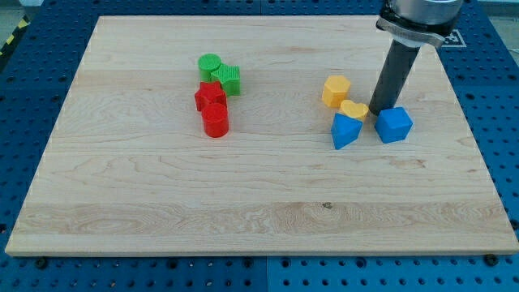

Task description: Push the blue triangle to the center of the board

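Note:
The blue triangle (345,130) lies on the wooden board (259,203), right of the board's middle. A yellow heart (353,109) touches its upper edge, and a yellow hexagon (336,91) sits just above and left of that. A blue cube-like block (394,124) lies to the triangle's right. My tip (379,109) rests on the board between the yellow heart and the blue cube, up and right of the blue triangle, close to both.
A cluster left of the middle holds a green cylinder (210,66), a green star-like block (229,79), a red star-like block (209,97) and a red cylinder (215,120). Blue perforated table surrounds the board.

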